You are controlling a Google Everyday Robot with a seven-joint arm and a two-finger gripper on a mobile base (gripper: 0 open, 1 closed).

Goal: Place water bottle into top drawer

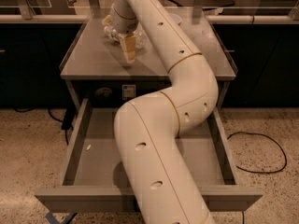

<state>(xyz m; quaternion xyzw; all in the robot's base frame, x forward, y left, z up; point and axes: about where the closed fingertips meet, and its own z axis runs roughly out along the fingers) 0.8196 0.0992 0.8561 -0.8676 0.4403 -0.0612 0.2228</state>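
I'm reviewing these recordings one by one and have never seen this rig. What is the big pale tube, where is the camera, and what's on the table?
The thick cream jointed tube is the robot's single arm. The one camera looks down along it from above. At the arm's far end, the gripper is just above the flat grey tabletop, right beside a small clear crinkled plastic water bottle. I cannot tell whether it holds the bottle. Below the tabletop, the wide grey metal top drawer is pulled open.
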